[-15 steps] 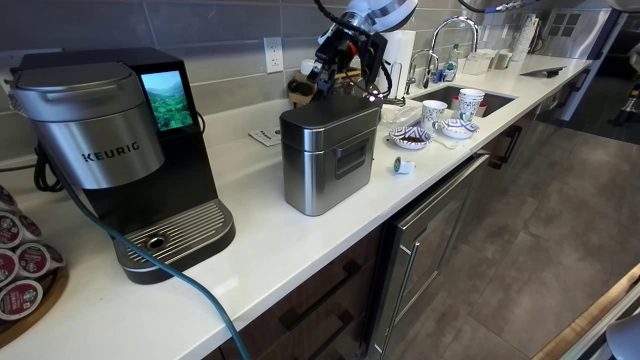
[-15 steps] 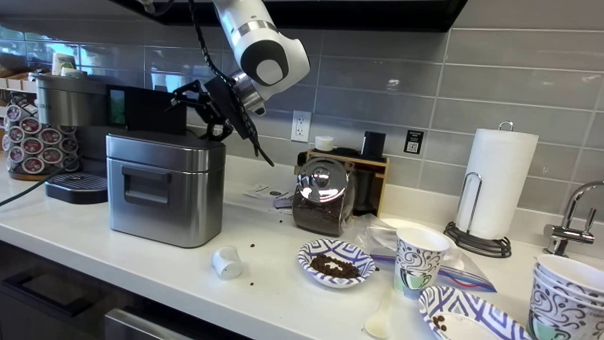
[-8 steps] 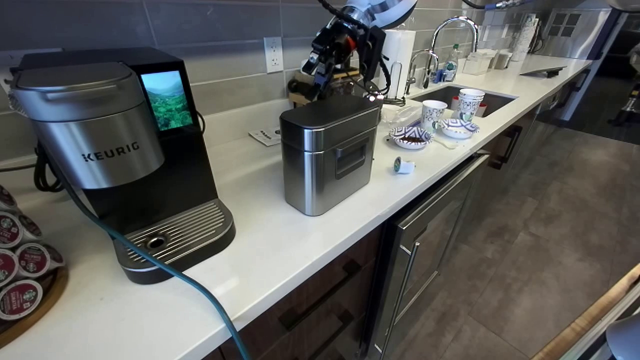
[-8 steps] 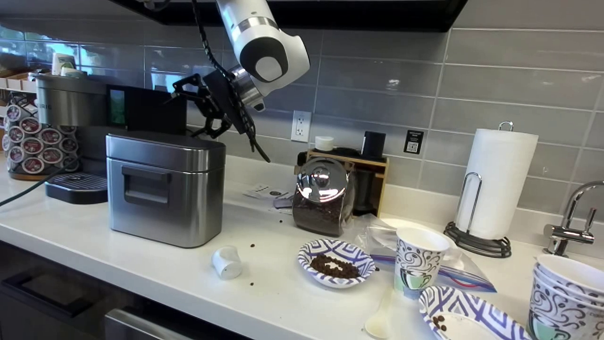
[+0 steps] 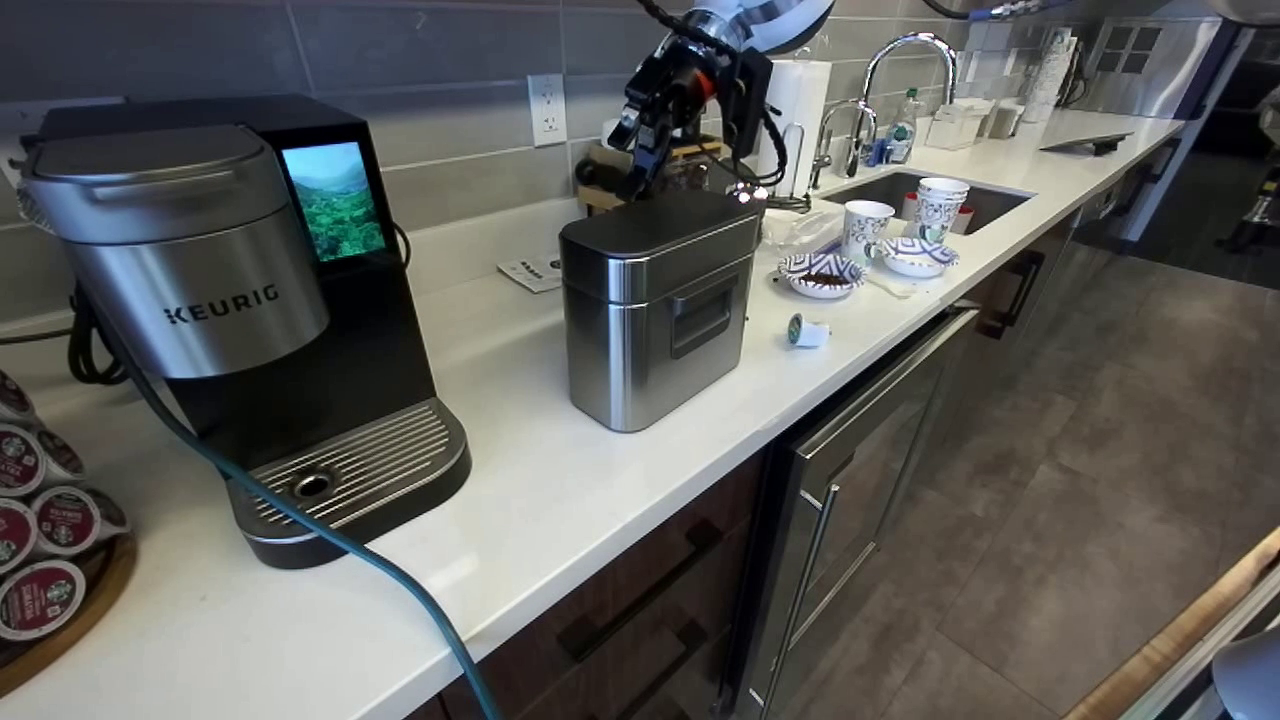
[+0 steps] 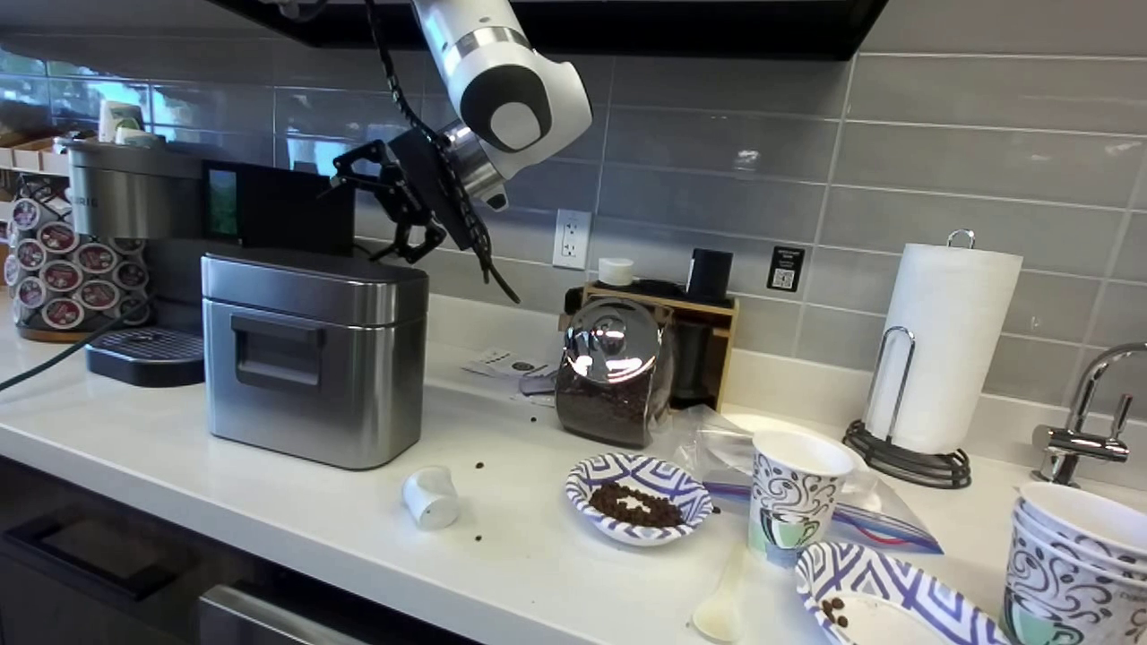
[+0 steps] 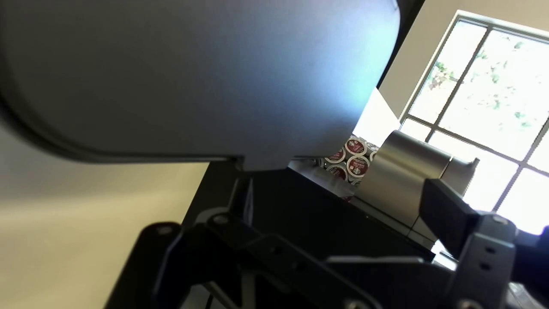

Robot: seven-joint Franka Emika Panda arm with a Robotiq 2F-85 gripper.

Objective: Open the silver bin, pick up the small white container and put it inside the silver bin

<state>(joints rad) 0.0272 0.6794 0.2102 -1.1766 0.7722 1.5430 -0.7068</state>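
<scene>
The silver bin [image 5: 640,350] stands on the counter with its lid shut in both exterior views [image 6: 309,394]. Its lid [image 7: 193,77] fills the top of the wrist view, with a hinge tab at the edge. The small white container [image 5: 812,333] lies on its side on the counter beside the bin; it also shows in an exterior view [image 6: 432,498] and is out of the wrist view. My gripper [image 6: 354,219] is open and empty, just above and behind the bin's lid. Its fingers are wide apart in the wrist view [image 7: 345,210]. Whether a fingertip touches the lid edge I cannot tell.
The Keurig coffee machine [image 5: 200,270] stands close beside the bin. A glass jar [image 6: 609,394], patterned bowls [image 6: 636,533], a paper cup [image 6: 793,502] and a paper towel roll [image 6: 950,349] stand on the other side. The tiled wall [image 6: 717,179] rises behind.
My gripper has risen slightly and tilted a little behind the lid, then shifted only slightly. The bin's lid and the white container have not moved.
</scene>
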